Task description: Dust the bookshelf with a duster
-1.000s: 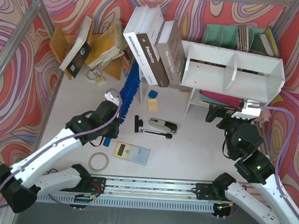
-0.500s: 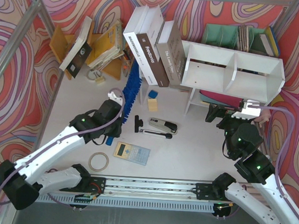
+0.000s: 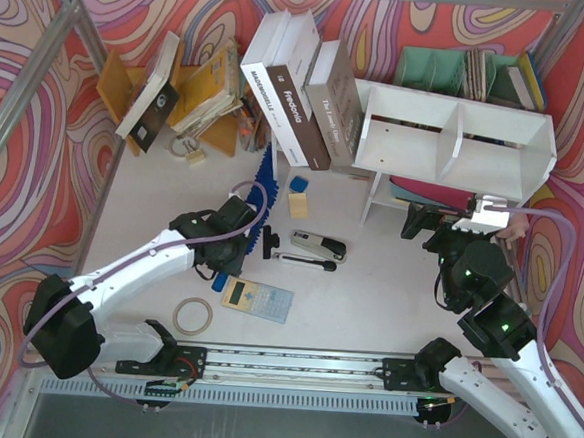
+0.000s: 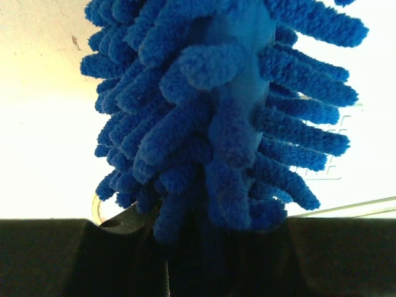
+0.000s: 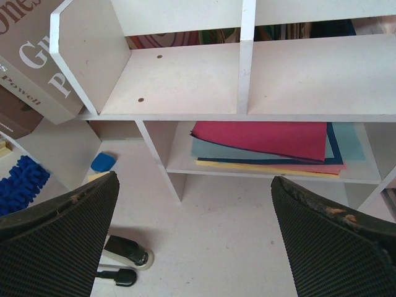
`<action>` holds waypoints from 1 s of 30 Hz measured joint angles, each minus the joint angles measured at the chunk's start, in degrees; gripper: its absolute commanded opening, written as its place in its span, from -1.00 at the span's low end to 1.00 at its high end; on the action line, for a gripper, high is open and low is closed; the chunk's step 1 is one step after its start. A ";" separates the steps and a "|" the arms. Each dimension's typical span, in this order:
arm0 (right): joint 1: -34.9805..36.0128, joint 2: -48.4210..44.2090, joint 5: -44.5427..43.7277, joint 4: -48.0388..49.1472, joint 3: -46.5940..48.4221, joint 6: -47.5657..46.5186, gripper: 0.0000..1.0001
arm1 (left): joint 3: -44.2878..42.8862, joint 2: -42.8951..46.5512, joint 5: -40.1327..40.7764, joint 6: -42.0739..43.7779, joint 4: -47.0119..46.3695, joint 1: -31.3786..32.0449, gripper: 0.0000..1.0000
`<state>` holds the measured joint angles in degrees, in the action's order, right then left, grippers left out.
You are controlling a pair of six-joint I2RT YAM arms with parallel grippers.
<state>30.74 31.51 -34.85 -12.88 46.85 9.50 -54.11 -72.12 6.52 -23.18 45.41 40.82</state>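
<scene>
The duster (image 3: 269, 192) has a fluffy royal-blue head and is held at a slant, head toward the leaning books. My left gripper (image 3: 237, 233) is shut on its handle end. In the left wrist view the duster head (image 4: 216, 111) fills the frame above my left gripper (image 4: 198, 247); the handle itself is hidden in shadow. The white bookshelf (image 3: 458, 140) stands at the back right, apart from the duster. My right gripper (image 3: 422, 224) hangs open in front of it, holding nothing. The right wrist view shows the bookshelf (image 5: 185, 80) ahead of my right gripper (image 5: 195, 229), with the duster (image 5: 21, 182) at far left.
Large books (image 3: 291, 89) lean against the bookshelf's left end. An orange book rack (image 3: 196, 92) and a teal organizer (image 3: 453, 70) stand at the back. Coloured sheets (image 5: 260, 139) lie on the lower level. A stapler (image 3: 318, 245), calculator (image 3: 256, 299) and tape roll (image 3: 193, 316) lie nearby.
My left arm has lowered and turned the duster, whose head now looks shorter and steeper. The right arm has not moved.
</scene>
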 measured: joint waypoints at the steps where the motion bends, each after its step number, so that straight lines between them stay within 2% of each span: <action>1: 0.00 0.00 0.02 0.00 0.00 0.00 0.97 | -0.02 -0.02 -0.02 0.00 0.13 0.00 -1.00; 6: 0.00 0.00 0.00 0.00 0.00 -0.02 0.97 | -0.39 1.16 1.07 -0.42 0.74 0.00 -1.00; 12: 0.00 0.04 0.02 0.00 0.00 -0.02 0.97 | 0.20 12.15 1.62 -0.57 0.02 0.00 -1.00; 15: 0.00 0.17 0.02 0.00 0.00 -0.02 0.98 | 0.20 14.58 1.20 -0.48 -1.90 0.00 -1.00; 18: 0.00 0.37 0.02 0.00 0.00 -0.02 0.97 | 0.17 11.67 0.55 -0.35 -2.47 0.00 -1.00; 25: 0.00 0.42 0.02 0.00 0.00 -0.02 0.97 | -0.11 -1.88 -1.60 -0.42 -0.92 -0.04 -1.00; 30: 0.00 0.33 0.02 0.00 0.00 -0.02 0.98 | -0.52 -5.88 -2.32 -0.35 0.46 -0.07 -1.00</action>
<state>30.74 31.83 -34.83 -12.88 46.85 9.47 -54.63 -78.00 4.21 -23.53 45.87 40.75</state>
